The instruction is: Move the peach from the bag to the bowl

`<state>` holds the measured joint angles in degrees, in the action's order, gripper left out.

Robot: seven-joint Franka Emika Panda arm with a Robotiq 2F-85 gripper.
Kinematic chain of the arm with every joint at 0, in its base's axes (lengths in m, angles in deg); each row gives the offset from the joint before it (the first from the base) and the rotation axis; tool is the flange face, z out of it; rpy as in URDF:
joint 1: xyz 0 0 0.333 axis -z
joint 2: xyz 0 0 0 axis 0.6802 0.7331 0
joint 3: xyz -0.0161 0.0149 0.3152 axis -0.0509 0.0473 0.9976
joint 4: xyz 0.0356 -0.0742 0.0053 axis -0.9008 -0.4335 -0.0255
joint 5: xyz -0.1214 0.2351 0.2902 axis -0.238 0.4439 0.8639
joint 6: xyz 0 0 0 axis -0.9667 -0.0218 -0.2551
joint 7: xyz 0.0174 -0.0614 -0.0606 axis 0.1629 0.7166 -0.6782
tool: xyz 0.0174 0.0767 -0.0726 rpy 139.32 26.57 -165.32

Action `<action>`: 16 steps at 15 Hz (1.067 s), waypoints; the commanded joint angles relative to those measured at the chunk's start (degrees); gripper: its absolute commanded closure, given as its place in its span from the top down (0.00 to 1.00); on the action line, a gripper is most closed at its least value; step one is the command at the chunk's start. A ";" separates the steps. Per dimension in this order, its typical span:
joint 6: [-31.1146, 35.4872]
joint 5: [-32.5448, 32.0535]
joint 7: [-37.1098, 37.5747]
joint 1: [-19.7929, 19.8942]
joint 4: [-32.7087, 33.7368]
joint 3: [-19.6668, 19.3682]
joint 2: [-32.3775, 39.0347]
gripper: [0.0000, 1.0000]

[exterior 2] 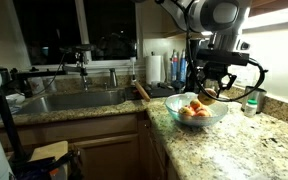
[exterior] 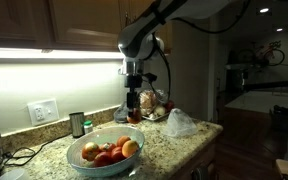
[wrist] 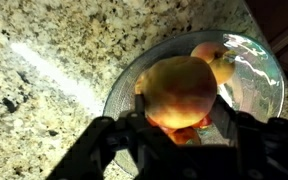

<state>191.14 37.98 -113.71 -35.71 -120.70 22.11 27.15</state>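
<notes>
Peach (wrist: 179,88): pinched in the pincer (exterior: 134,110), hanging above the bowl (wrist: 119,85) and not yet resting in it.
Pincer: pressed together on the peach from two sides, reaching down from above the bowl.
Bowl: clear glass, standing on the counter (wrist: 44,90); it already holds other fruit (wrist: 209,55).
Bag (exterior: 181,123): clear plastic, lying on the counter beside the bowl and apart from it.
Step in hand: judged to be the lowering and release over the bowl.
Procedure: centre the peach over a free spot inside the rim, descend until it is just above the fruit, then spread the pincer slowly.
Caution: a release from too high may bruise the peach or knock fruit out of the bowl.
Obscured: fingertips are dark in the wrist view, and the near rim of the bowl is covered by the pincer.
</notes>
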 commanded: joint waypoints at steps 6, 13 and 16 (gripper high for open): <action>-3.27 1.28 -0.28 1.64 1.47 1.06 0.11 0.41; -1.14 -0.06 1.39 1.20 1.18 0.41 -0.15 0.41; -1.48 -0.28 1.57 1.22 1.47 0.38 -0.12 0.41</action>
<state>190.19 38.09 -113.21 -35.12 -120.10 22.22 27.16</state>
